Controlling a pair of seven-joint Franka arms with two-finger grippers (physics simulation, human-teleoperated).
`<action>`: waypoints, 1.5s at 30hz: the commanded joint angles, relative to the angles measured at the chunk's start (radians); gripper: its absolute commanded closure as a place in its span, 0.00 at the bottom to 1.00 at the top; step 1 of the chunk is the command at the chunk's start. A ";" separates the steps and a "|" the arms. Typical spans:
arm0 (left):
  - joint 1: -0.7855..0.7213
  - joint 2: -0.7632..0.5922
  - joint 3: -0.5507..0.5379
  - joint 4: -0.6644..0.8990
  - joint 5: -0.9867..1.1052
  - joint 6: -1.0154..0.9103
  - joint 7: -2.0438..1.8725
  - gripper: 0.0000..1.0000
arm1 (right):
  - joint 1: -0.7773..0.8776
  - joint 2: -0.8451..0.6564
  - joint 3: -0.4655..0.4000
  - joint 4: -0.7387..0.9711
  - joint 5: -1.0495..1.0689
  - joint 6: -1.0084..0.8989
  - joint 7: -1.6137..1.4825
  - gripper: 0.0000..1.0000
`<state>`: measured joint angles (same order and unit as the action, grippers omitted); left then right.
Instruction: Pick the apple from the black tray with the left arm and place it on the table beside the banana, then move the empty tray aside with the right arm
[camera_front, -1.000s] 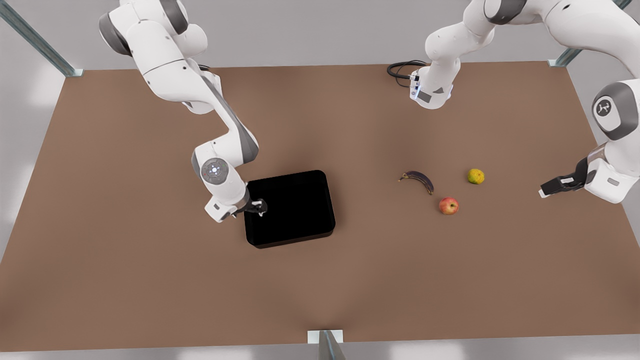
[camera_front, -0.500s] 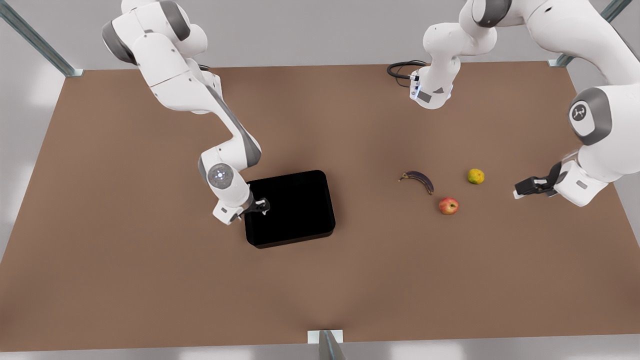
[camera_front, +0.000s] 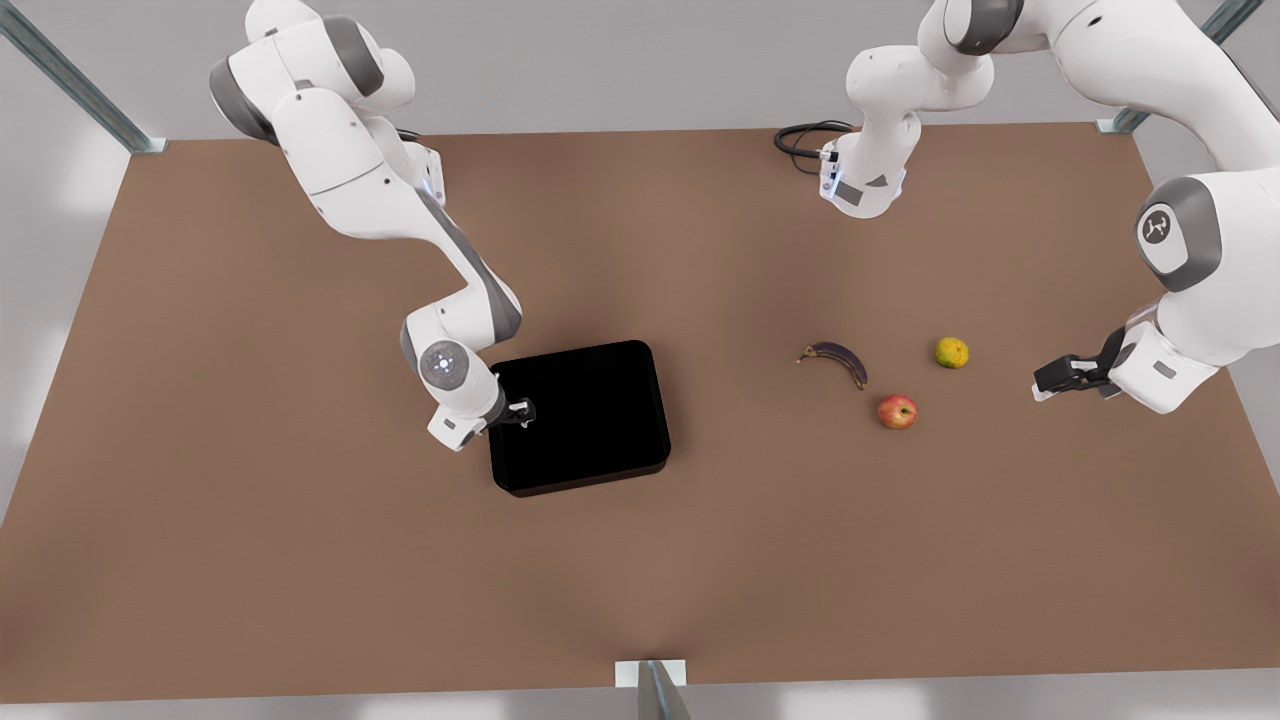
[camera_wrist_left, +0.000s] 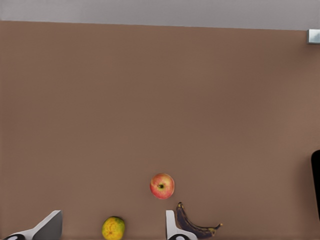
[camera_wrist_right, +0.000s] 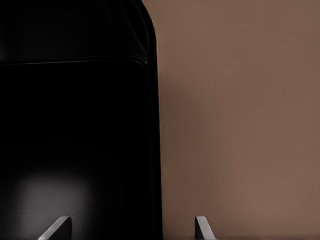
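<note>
Front view: the apple (camera_front: 897, 411) lies on the brown bench (camera_front: 300, 560) just beside the banana (camera_front: 836, 361), with a yellow-green citrus (camera_front: 951, 352) near them, while the tray (camera_front: 580, 416) sits empty, well apart toward the front view's left.

The right claw (camera_front: 519, 412) is at the tray's short wall on the front view's left. In the right wrist view its fingertips (camera_wrist_right: 202, 227) stand wide apart, with that wall (camera_wrist_right: 154, 150) between them and nothing yet gripped.

The left claw (camera_front: 1058, 376) hangs above the bench at the front view's right, near the fruit. The left wrist view shows its fingers (camera_wrist_left: 172, 225) spread wide and empty, looking out over the apple (camera_wrist_left: 162, 186), the banana (camera_wrist_left: 196, 223) and the citrus (camera_wrist_left: 113, 228).

By the look of things, the fruit step is not done and the tray move is in hand. The tray appears rigid, glossy and probably slick. Its low wall is thin, so the likely hold is a pinch across that rim, one finger inside and one outside. Being the largest loose object and held at one end, it may pivot if dragged fast.
</note>
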<state>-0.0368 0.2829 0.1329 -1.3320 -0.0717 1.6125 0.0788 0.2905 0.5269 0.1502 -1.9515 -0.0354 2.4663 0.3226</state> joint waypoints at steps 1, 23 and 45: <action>0.000 -0.002 0.001 0.000 0.001 0.003 0.021 0.00 | -0.001 0.002 0.000 0.000 0.002 0.006 0.044 0.09; 0.000 -0.001 0.001 0.000 0.003 0.018 0.021 0.00 | 0.004 -0.160 0.008 0.011 0.002 -0.207 0.127 0.86; 0.000 -0.001 0.001 0.000 0.003 0.018 0.021 0.00 | -0.465 -0.272 -0.026 0.180 -0.075 -0.570 -0.681 0.90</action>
<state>-0.0369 0.2835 0.1332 -1.3320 -0.0696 1.6308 0.0981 -0.1583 0.2443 0.1252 -1.7833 -0.0711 1.9264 0.0747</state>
